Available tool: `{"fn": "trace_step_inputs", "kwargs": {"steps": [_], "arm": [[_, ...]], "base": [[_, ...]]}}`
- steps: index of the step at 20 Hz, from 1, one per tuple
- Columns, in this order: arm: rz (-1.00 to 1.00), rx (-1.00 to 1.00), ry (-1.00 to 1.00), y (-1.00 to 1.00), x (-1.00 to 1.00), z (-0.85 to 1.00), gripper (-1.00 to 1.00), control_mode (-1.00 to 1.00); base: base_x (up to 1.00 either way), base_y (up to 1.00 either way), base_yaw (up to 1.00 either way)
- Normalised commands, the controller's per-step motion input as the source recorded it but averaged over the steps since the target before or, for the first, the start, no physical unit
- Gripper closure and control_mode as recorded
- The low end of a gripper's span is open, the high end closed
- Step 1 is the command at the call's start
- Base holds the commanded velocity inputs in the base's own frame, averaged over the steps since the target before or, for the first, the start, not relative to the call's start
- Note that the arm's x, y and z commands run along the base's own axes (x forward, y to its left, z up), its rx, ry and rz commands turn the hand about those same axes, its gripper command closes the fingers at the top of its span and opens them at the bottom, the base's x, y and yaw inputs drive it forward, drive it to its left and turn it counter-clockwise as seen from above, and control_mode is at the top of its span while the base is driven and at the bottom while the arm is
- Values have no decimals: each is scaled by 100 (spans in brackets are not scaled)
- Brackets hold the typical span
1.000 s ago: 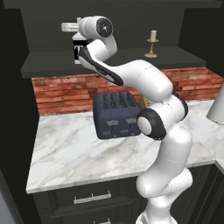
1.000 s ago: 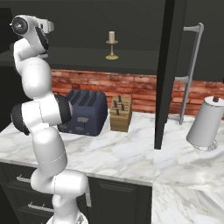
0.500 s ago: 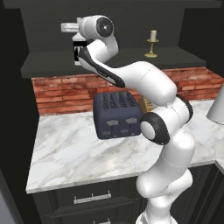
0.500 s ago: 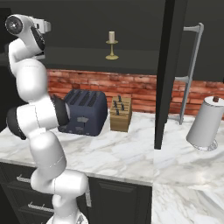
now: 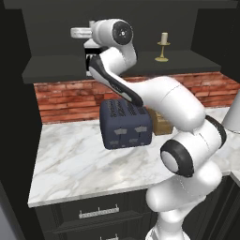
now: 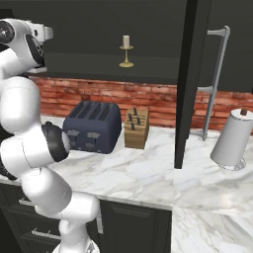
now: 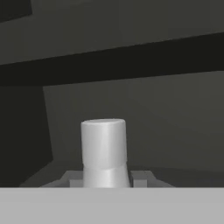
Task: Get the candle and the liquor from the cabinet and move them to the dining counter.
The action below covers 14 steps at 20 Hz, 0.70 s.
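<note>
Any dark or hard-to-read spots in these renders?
Left base view: cabinet interior is dim, and the liquor is mostly behind the arm. Right base view: candle reads clearly. Hand view: the liquor's pale stopper stands out against murky grey.

Lighting: even, diffuse, no distinct source. Marble tabletop bright, no glare; faint soft shadow beneath the toaster. Cabinet interior dim, near black around the jaws. Rendering soft, slightly blurred in hand view; no edge distortion.
</note>
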Motion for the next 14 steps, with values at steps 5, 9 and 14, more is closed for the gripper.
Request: {"fn": "trace_step_inputs", "kwargs": {"steps": [5,9,14], "arm": [[0,0,-3,-62,-74,0,100,-100],[0,0,-3,-74,-86,0,100,-100],[0,0,-1,-78,-81,0,100,-100]], "base": [[0,0,0],[0,0,0],[0,0,0]]}}
